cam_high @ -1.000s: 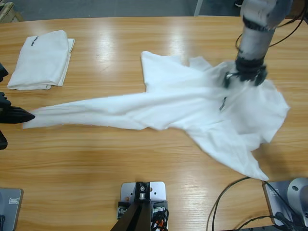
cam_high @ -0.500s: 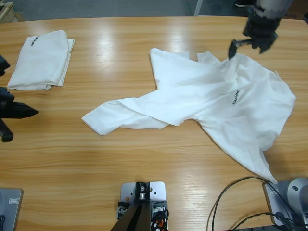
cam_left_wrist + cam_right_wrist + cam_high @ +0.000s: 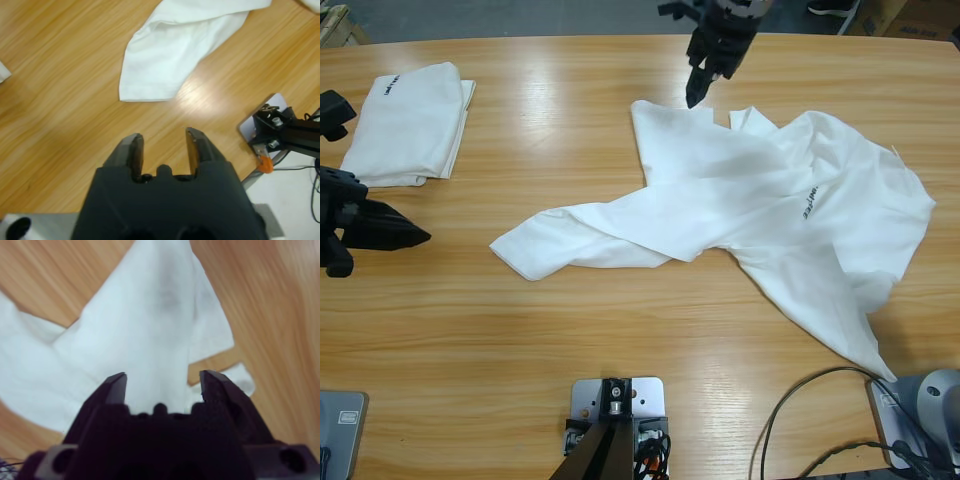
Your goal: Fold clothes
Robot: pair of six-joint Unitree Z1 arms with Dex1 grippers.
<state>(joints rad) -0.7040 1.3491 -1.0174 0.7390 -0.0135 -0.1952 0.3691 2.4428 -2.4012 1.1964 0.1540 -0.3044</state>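
— Where are the shirts?
— Crumpled T-shirt (image 3: 770, 220) sprawled toward the table's (image 3: 620, 340) right end; folded T-shirt (image 3: 408, 122) at the far left corner.
— Grippers?
— Left gripper (image 3: 163, 148) at the left edge, jaws apart, empty. Right gripper (image 3: 162, 385) above the crumpled shirt's far edge, jaws apart, empty.

Both grippers are matte black: the left gripper (image 3: 164, 150) has two short blunt fingers on a wide body, and the right gripper (image 3: 163, 386) looks the same.
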